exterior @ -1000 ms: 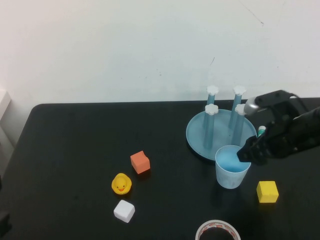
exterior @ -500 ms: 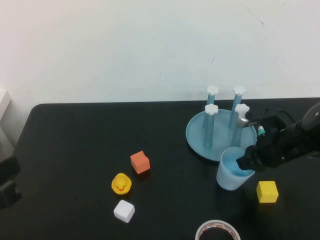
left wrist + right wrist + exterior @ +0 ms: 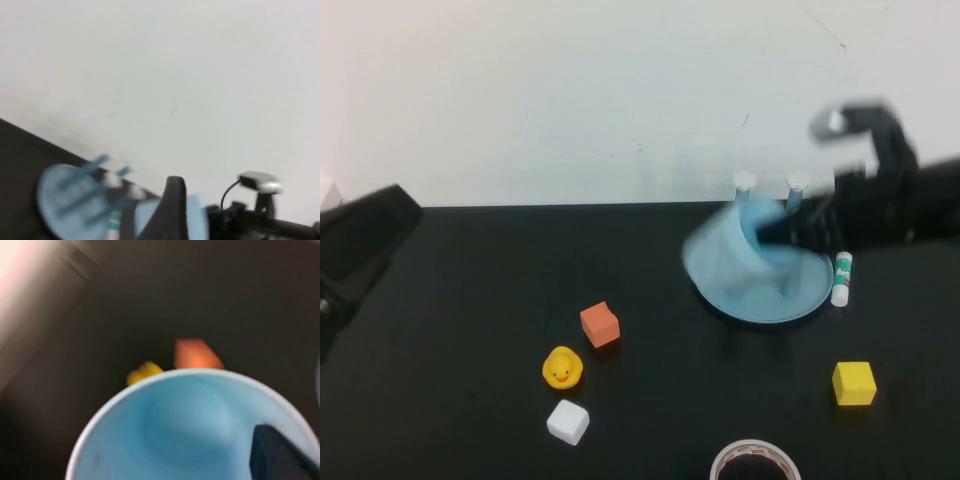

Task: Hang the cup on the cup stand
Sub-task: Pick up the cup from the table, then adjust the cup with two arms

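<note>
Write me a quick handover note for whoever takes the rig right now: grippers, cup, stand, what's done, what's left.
Right gripper: shut on the cup, lifted and tipped over the cup stand.
Left gripper: open, raised at the table's far left, holding nothing.
Done: cup picked up and carried to the stand.
Left: pass it to the left gripper, then hang it on the stand.

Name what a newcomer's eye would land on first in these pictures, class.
The right gripper holds the light blue cup tipped in the air over the cup stand, right of centre. At the far left edge the dark left gripper looms.
</note>
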You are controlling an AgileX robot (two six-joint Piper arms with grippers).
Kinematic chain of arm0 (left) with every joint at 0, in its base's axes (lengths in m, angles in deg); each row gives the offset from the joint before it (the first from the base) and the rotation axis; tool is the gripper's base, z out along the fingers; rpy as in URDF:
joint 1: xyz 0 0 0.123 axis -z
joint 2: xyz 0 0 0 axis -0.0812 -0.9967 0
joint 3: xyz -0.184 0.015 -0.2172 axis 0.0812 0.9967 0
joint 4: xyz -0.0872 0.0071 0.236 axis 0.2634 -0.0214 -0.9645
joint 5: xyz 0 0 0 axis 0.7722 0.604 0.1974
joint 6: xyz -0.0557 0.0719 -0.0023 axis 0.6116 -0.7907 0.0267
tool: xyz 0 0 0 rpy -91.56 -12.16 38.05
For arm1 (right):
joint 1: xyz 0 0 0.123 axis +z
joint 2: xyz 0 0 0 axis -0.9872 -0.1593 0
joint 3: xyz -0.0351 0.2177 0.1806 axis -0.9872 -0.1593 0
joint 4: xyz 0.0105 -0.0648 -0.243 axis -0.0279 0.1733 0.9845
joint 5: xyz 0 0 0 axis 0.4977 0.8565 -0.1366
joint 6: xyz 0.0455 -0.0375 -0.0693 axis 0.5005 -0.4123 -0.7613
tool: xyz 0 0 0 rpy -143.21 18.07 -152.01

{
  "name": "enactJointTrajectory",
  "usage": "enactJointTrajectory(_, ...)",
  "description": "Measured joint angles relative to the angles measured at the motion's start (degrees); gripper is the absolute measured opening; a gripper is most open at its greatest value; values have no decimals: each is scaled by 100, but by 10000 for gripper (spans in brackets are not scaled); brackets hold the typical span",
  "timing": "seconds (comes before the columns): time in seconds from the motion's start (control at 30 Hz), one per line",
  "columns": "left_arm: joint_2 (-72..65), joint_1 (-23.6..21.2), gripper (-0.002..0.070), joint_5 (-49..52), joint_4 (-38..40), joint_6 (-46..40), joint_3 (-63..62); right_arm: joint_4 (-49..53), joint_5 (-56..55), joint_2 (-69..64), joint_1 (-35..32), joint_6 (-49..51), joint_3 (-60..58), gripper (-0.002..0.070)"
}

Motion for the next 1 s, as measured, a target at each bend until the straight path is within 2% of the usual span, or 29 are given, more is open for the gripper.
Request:
enactJointTrajectory(0.17,-21,0,648,388,197,925,0,-1795,390,1045,507,-1737,0,28)
enactJointTrajectory(0.3,-124,0,648,896,222,1760,0,-2907,466,1332,1101,-2900,0,28)
enactJointTrajectory(0.47,-201,0,648,1375,222,2255,0,-3114,199,1329,1955,-3484,3,28)
enactJointTrajectory(0.63,-225,0,648,1428,222,2511,0,-3164,-165,1329,2465,-3956,3,28)
enactJointTrajectory(1.0,-224,0,648,1467,266,3173,-26,-3173,-471,1317,2680,-4438,283,28)
